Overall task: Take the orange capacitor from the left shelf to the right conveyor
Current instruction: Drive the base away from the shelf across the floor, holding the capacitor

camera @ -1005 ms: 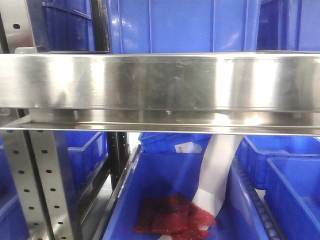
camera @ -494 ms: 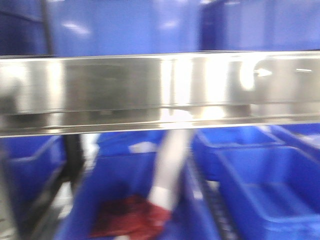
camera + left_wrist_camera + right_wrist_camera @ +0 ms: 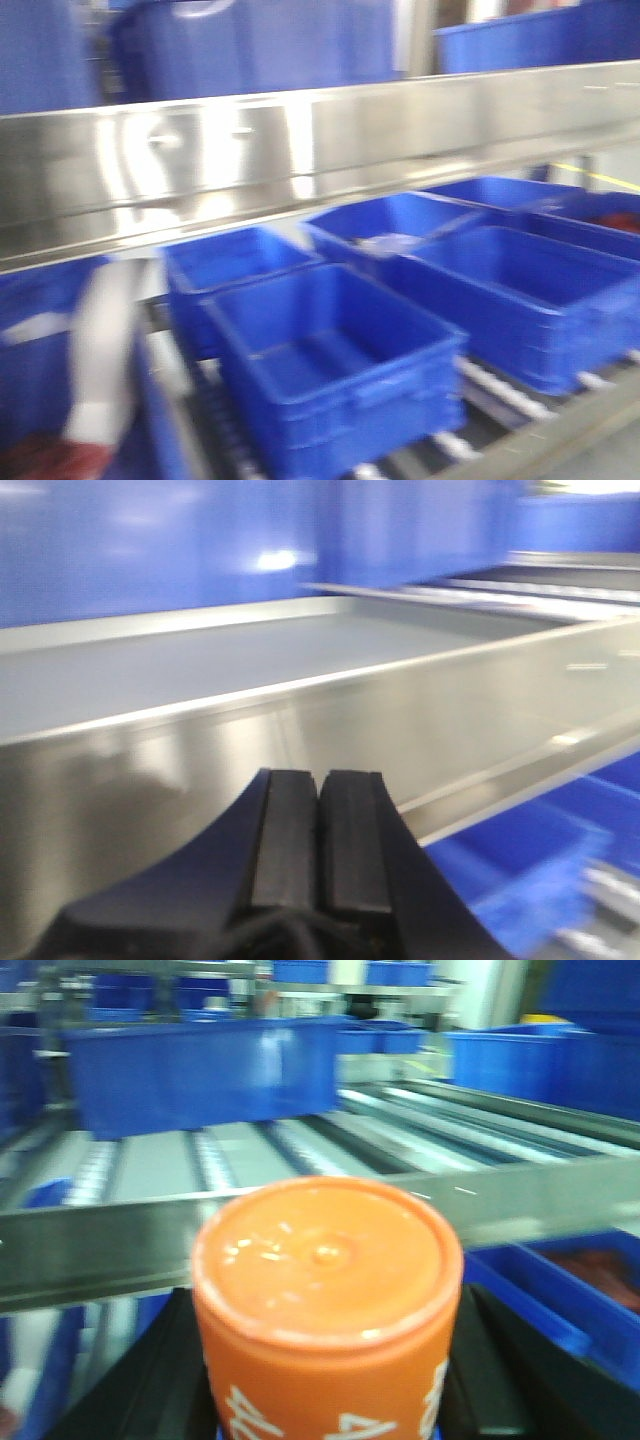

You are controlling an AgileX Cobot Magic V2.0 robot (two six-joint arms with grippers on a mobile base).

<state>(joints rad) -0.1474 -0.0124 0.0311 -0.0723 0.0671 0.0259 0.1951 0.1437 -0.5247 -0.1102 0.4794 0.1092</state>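
The orange capacitor point(image 3: 325, 1270) fills the middle of the right wrist view, its top end towards the camera and white print on its side. My right gripper point(image 3: 327, 1380) is shut on it, with a black finger point(image 3: 165, 1370) on each side. My left gripper point(image 3: 320, 815) is shut and empty, its black pads pressed together in front of a steel beam point(image 3: 300, 720) of the left shelf. The shelf's steel beam point(image 3: 300, 150) crosses the blurred front view above blue bins. The right conveyor is out of view.
Blue bins point(image 3: 330, 370) point(image 3: 520, 290) sit on rollers below the beam. A white arm-like shape point(image 3: 100, 360) reaches down at the far left towards red bags point(image 3: 50, 462). In the right wrist view a steel beam point(image 3: 100, 1240) and a large blue bin point(image 3: 200, 1075) lie beyond the capacitor.
The front view has swung to the right: the bin with red bags and the white shape slid to the far left, and other blue bins came into view.
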